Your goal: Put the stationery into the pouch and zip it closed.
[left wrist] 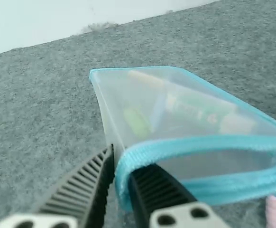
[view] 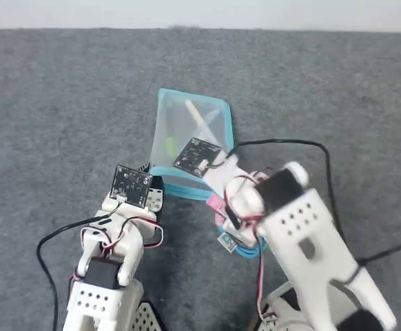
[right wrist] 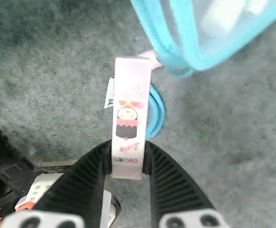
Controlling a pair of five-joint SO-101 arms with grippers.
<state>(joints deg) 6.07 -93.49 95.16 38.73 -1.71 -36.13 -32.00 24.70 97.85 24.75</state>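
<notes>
Right gripper (right wrist: 127,151) clamped on pink eraser (right wrist: 130,109), just near-right of pouch (view: 180,145) mid-table. Left gripper (left wrist: 124,165) pinches pouch's near-left zipper edge. Risk: narrow mouth, eraser could snag on the rim.

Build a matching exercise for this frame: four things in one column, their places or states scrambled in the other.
1 left pincer
2 right pincer
3 green item
4 blue loop

a inside the pouch
b lying on the carpet
c shut on the pink bar
d shut on the pouch's zip edge

Pairs: 1-d, 2-c, 3-a, 4-b
</notes>
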